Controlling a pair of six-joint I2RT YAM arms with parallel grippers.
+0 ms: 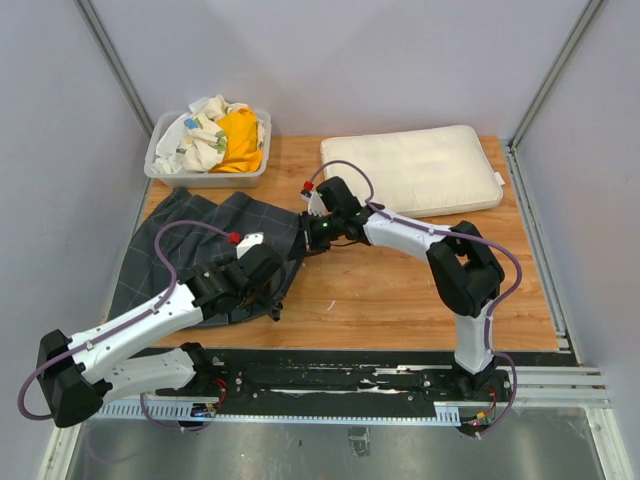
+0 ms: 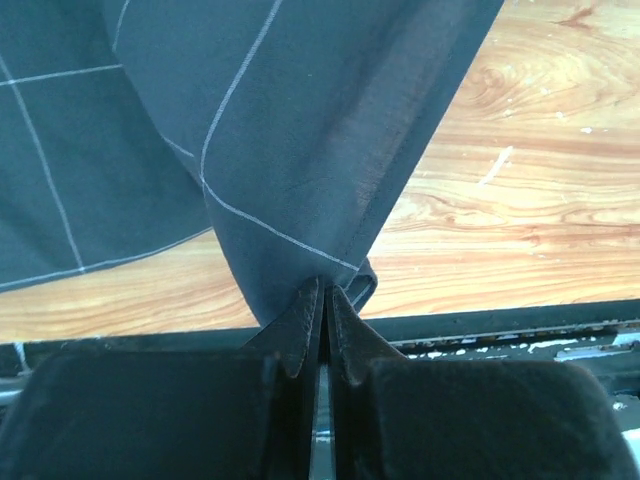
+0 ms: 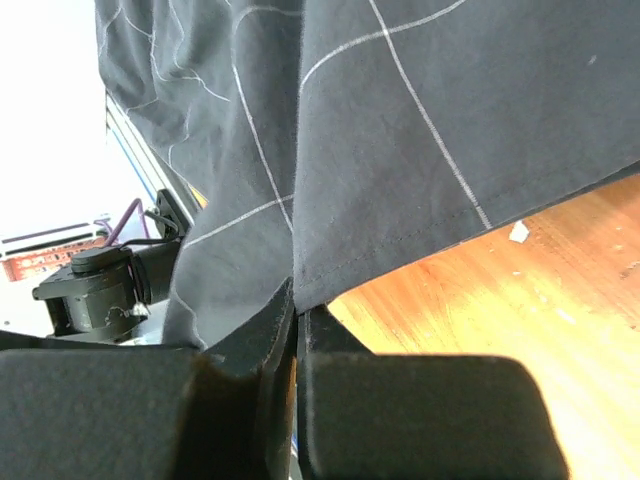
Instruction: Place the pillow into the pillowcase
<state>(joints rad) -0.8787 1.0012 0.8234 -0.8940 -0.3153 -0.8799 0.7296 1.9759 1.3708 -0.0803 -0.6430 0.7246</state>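
The left gripper and right gripper both pinch the pillowcase tightly, seemingly at its hem. The pillow lies at the table's far-right corner.

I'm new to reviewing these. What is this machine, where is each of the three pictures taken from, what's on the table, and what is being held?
These are two robot arms bolted at the near edge of a wooden table. The wide picture looks down from above and behind them. The other two come from a camera on each wrist, looking along that arm's own fingers. On the table lie a cream pillow, a dark grid-lined pillowcase and a clear bin holding a yellow cloth and a white patterned cloth. The left tool is closed, pinching a fold of the pillowcase. The right tool is closed on its stitched edge. The pillow lies apart, outside the case.
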